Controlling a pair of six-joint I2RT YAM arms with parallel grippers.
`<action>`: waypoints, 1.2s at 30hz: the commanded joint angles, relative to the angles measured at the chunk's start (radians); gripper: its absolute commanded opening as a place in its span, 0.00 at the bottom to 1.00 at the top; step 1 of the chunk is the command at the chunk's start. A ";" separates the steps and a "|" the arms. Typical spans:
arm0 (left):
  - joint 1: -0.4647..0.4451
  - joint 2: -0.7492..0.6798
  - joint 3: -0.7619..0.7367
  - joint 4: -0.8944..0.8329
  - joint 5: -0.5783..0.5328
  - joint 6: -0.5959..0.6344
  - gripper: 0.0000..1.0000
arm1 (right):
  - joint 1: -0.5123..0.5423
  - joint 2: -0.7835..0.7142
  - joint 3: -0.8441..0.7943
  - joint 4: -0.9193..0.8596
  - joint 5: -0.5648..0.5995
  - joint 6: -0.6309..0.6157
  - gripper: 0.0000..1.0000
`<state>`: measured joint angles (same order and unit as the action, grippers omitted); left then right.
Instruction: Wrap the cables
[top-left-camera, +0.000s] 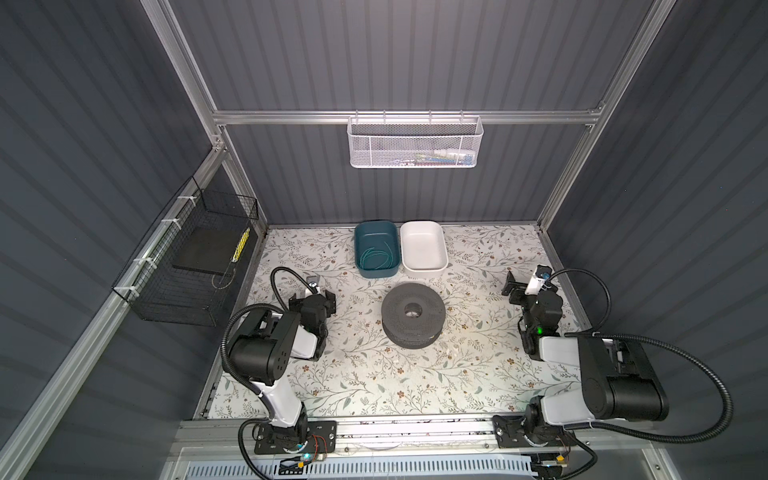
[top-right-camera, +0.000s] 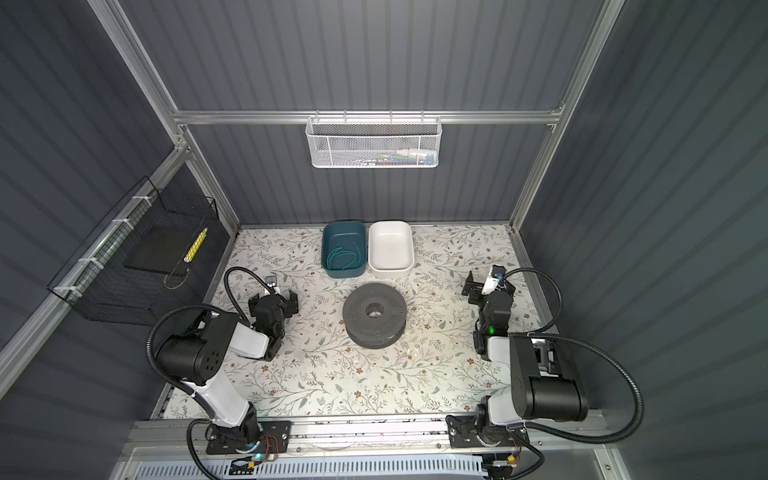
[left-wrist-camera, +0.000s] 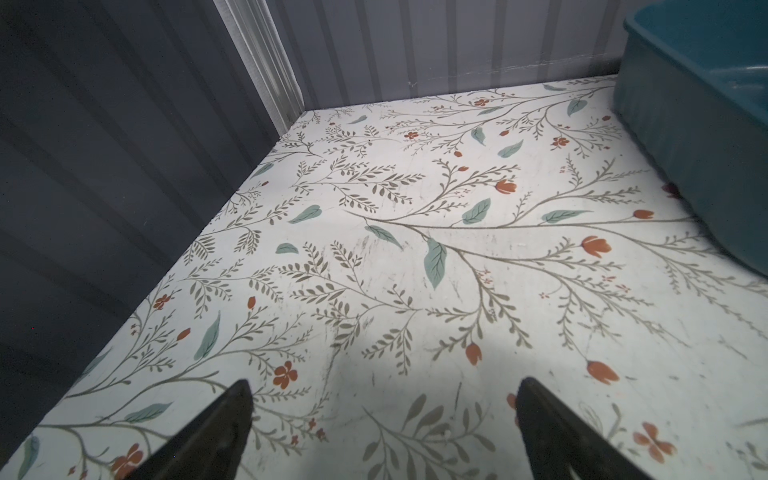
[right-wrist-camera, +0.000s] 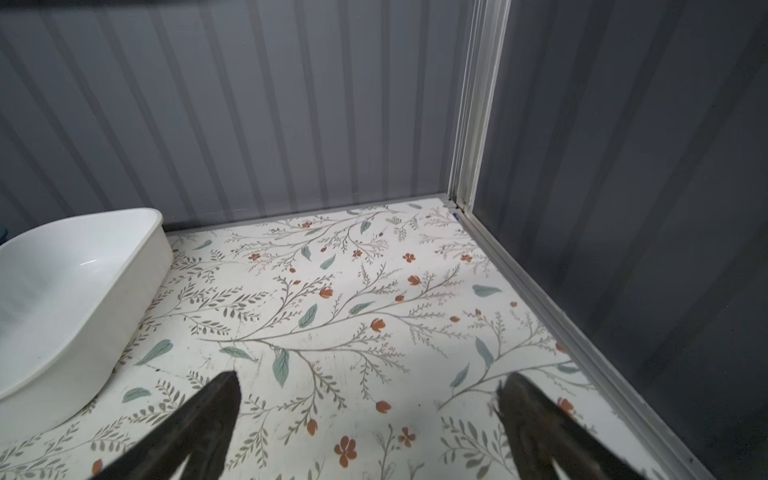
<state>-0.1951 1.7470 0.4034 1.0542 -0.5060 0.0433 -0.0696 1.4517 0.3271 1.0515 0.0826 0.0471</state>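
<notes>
My left gripper hangs low over the flowered table on the left, jaws spread wide with nothing between them, and the teal bin is off to its right. My right gripper is just as wide and empty at the far right, near the white bin. The teal-green cable lies in loose loops inside the teal bin at the far middle, well apart from both grippers, and the grey perforated spool stands nearer, between my arms.

the left arm and right arm sit folded, elbows bent, wrists tilted forward and down. the left gripper has its jaws spread wide and holds nothing. the right gripper is likewise wide apart and empty.
</notes>
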 joint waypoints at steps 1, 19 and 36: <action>0.006 -0.016 0.012 0.007 -0.019 -0.011 0.99 | 0.003 0.009 -0.012 -0.057 -0.035 0.034 0.99; 0.037 -0.020 0.040 -0.060 0.053 -0.025 1.00 | 0.002 0.003 -0.010 -0.068 -0.035 0.033 0.99; 0.103 -0.031 0.066 -0.138 0.260 -0.027 1.00 | 0.002 0.003 0.000 -0.090 -0.143 -0.006 0.99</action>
<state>-0.0937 1.7428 0.4610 0.9154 -0.2630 0.0288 -0.0692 1.4536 0.3218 0.9562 -0.0467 0.0517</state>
